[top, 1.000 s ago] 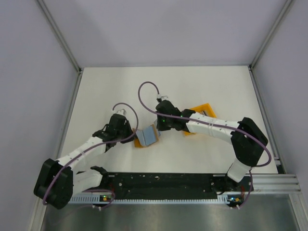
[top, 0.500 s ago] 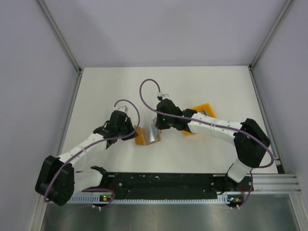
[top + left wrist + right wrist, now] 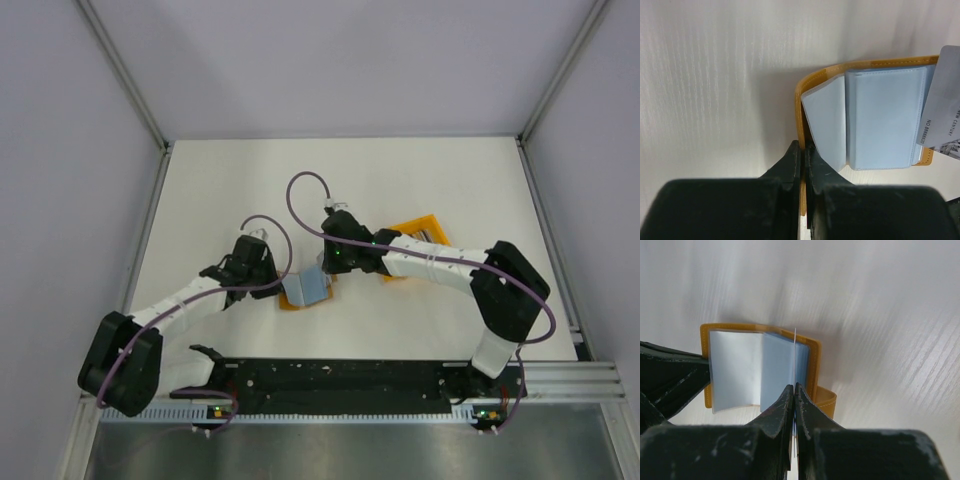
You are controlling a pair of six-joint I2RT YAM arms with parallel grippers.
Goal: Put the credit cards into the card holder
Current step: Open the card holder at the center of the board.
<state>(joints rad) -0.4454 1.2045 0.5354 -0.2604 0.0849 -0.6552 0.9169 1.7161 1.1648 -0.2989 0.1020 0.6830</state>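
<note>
The card holder (image 3: 305, 290) lies open on the worktop (image 3: 250, 180), 6 o'clock of centre. The left tool (image 3: 802, 150) is clenched on its cover at 9 o'clock, and the right tool (image 3: 794, 390) is clenched on a grey credit card (image 3: 942, 95), edge-on at the sleeves. Best pin the cover flat and feed the card squarely into one sleeve; room lies toward 12 o'clock, with the orange bin (image 3: 420, 238) close at 2 o'clock.
</note>
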